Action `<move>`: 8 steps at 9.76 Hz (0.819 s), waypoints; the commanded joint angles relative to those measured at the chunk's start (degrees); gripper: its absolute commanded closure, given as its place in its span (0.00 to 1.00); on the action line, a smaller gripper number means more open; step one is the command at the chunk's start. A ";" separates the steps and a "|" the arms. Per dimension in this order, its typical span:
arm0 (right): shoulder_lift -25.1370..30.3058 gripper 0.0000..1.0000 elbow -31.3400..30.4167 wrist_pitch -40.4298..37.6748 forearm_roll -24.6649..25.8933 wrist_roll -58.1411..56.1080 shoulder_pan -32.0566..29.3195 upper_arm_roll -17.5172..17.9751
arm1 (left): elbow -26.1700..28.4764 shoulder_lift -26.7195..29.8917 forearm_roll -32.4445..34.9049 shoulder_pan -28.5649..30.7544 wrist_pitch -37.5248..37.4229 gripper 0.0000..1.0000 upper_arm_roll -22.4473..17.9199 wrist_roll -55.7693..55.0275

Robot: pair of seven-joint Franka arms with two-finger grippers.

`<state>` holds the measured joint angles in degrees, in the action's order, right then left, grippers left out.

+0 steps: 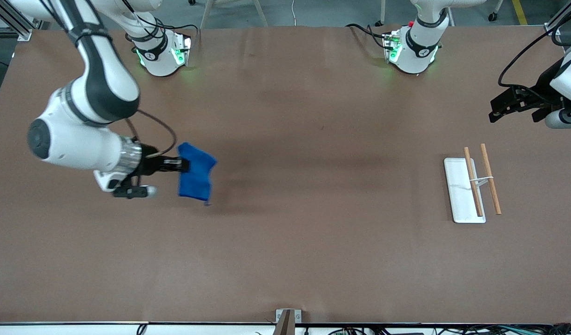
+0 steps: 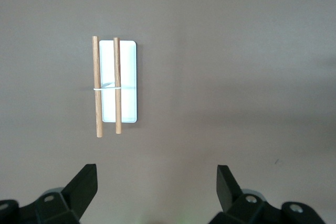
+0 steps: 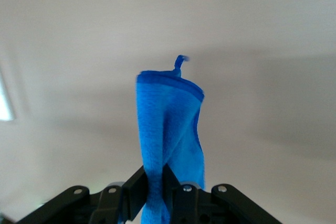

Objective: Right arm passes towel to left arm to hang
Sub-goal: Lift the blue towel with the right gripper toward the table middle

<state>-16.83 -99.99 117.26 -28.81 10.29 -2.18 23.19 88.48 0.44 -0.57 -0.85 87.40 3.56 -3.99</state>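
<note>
The royal-blue towel (image 1: 196, 171) hangs folded from my right gripper (image 1: 184, 165), which is shut on it and holds it above the table toward the right arm's end. In the right wrist view the towel (image 3: 169, 129) is pinched between the two black fingers (image 3: 135, 188), and its small loop (image 3: 180, 61) sticks out at its free end. My left gripper (image 1: 498, 110) is open and empty, up in the air at the left arm's end of the table. In the left wrist view its fingers (image 2: 84, 184) stand wide apart above bare table.
A towel rack with a white base (image 1: 459, 190) and two wooden rods (image 1: 490, 178) stands toward the left arm's end, nearer to the front camera than my left gripper. It also shows in the left wrist view (image 2: 126, 82). Brown table surface (image 1: 313, 209) lies between the two arms.
</note>
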 commanded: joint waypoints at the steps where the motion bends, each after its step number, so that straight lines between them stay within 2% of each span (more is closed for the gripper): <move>1: -1.53 0.99 0.32 9.95 -8.86 0.79 -0.02 9.46 | 0.64 -1.15 -0.04 -0.12 0.14 0.00 0.04 -0.32; 3: -4.78 0.99 0.41 18.57 -19.73 0.61 0.86 17.02 | 1.08 -1.15 -0.83 -0.20 0.58 0.00 0.04 -0.58; 5: -8.19 0.99 2.50 24.66 -28.81 -0.26 3.31 22.31 | 2.13 -0.89 -4.43 -0.02 0.49 0.00 0.13 -0.23; 6: -11.18 0.99 5.65 26.33 -32.85 -0.27 4.81 23.90 | 3.35 -0.80 -7.22 -0.02 0.32 0.00 0.13 0.03; 8: -12.26 0.99 9.98 26.70 -40.32 -0.97 7.71 24.18 | 5.46 -0.71 -14.16 0.50 0.31 0.00 0.05 0.91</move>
<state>-26.80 -94.08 143.78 -64.93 10.36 4.61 46.50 91.03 0.00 -11.43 -0.80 87.46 3.56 -3.96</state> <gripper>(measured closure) 0.863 0.000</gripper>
